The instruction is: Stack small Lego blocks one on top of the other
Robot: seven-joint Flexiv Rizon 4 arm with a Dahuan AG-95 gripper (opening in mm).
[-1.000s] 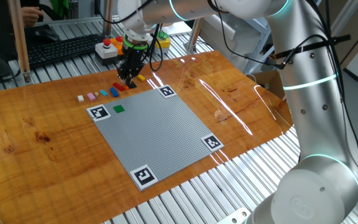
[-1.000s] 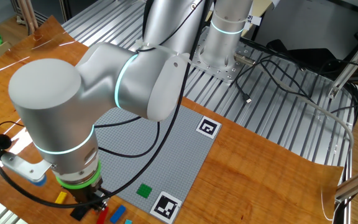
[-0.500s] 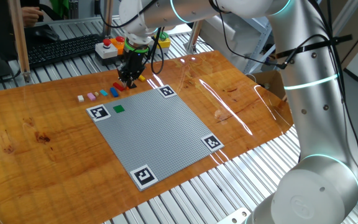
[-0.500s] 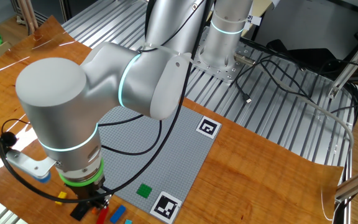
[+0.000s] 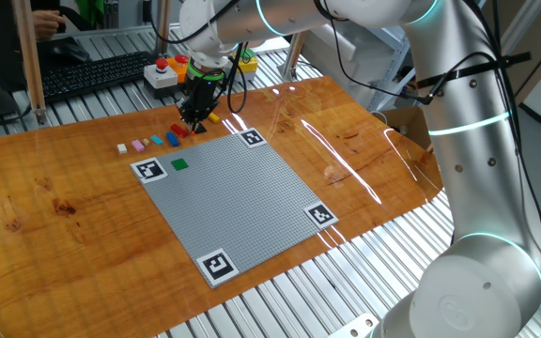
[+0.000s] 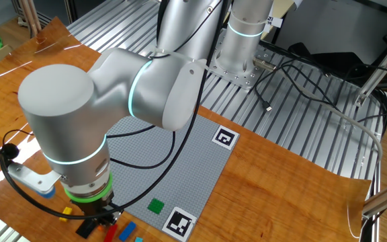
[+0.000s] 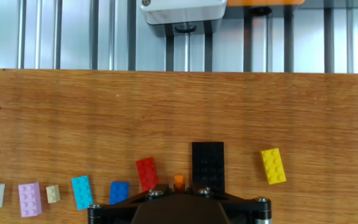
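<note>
Hand view looks straight down on a varnished wooden tabletop (image 7: 166,112), its grain running across, with a ribbed metal bench past its far edge and a white box (image 7: 183,10) sitting there. The small Lego blocks (image 7: 146,173) lie in a loose row along the near side: white, pink, cream, cyan, blue, red, a tiny orange brick (image 7: 179,181), a long black one and a yellow one off to the right. The gripper (image 7: 178,191) stands over the orange brick with its jaws drawn close together; whether they actually pinch it I cannot tell. From one fixed view, the grey studded baseplate (image 5: 242,202) lies just beside the row, a green block (image 5: 179,163) on it, and a keyboard (image 5: 97,75) behind.
</note>
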